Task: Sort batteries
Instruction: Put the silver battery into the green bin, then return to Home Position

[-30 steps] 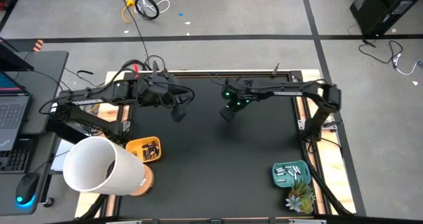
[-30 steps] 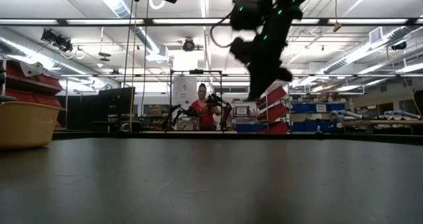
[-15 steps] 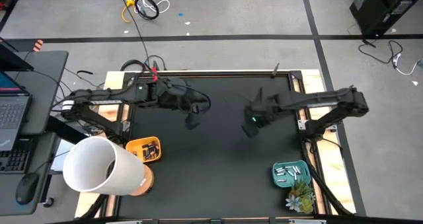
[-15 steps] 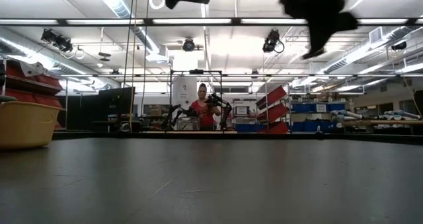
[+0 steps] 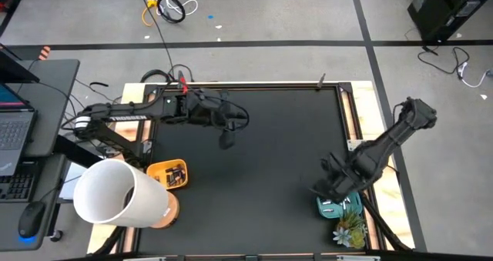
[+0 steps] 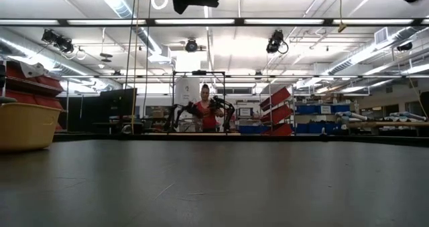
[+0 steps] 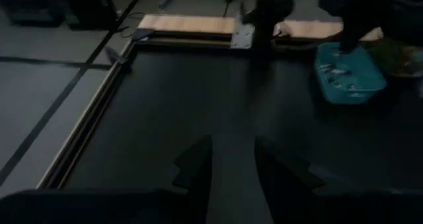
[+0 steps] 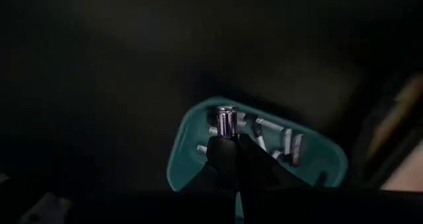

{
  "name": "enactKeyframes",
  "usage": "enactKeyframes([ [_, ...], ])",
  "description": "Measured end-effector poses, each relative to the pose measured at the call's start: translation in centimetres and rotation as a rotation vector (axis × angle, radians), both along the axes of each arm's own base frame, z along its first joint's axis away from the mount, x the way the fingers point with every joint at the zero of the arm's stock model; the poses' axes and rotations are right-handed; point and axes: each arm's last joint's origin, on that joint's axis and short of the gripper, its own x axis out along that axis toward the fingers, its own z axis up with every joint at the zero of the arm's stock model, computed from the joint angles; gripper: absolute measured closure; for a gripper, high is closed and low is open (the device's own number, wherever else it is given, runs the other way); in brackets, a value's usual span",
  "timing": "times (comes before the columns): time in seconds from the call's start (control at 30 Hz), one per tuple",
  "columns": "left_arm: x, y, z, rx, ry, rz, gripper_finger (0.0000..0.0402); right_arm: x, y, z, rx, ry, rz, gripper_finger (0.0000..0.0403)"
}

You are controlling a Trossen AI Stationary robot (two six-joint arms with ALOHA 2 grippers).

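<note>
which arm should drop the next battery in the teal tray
Right. The right gripper already holds a battery just above the teal tray; the left gripper hangs far across the table.

Bright ceiling strip lights in low view; wrist views dim, murky; right arm slightly blurred.

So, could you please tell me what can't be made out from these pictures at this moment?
- High view: the right gripper covers part of the teal tray, so the batteries there can't be counted.
- High view: the contents of the yellow bin are too small to identify.
- Low view: the bin shows only its wall; both arms are cut off by the top edge.
- Left wrist view: the left gripper shows only dark fingers.
</note>
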Motion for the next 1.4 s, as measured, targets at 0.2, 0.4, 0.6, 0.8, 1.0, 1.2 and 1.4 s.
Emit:
enactKeyframes([
  [0.2,-0.1,0.2,-0.2,-0.040,0.012,0.115,0.0273,-3.5,0.4,-4.1,0.057,-0.037,0.034,0.0403],
  [0.4,-0.3,0.3,-0.5,-0.106,0.028,0.198,0.0273,-5.9,0.6,-7.7,0.191,-0.093,0.099,0.0403],
  [0.6,-0.3,0.4,-0.5,-0.140,0.014,0.263,0.0273,-6.8,0.4,-11.3,0.321,-0.055,0.132,0.0403],
  [0.8,-0.3,0.4,-0.5,-0.149,0.011,0.268,0.0273,-6.9,0.3,-11.8,0.333,-0.050,0.127,0.0389],
  [1.0,-0.3,0.4,-0.5,-0.141,0.009,0.270,0.0273,-6.8,0.4,-11.5,0.340,-0.055,0.124,0.0337],
  [1.2,-0.4,0.4,-0.4,-0.126,0.010,0.263,0.0273,-6.6,0.7,-10.9,0.357,-0.074,0.117,0.0298],
  [1.4,-1.8,0.2,1.0,-0.117,-0.032,0.255,0.0277,-6.3,0.5,-7.7,0.265,-0.170,0.109,0.0298],
])
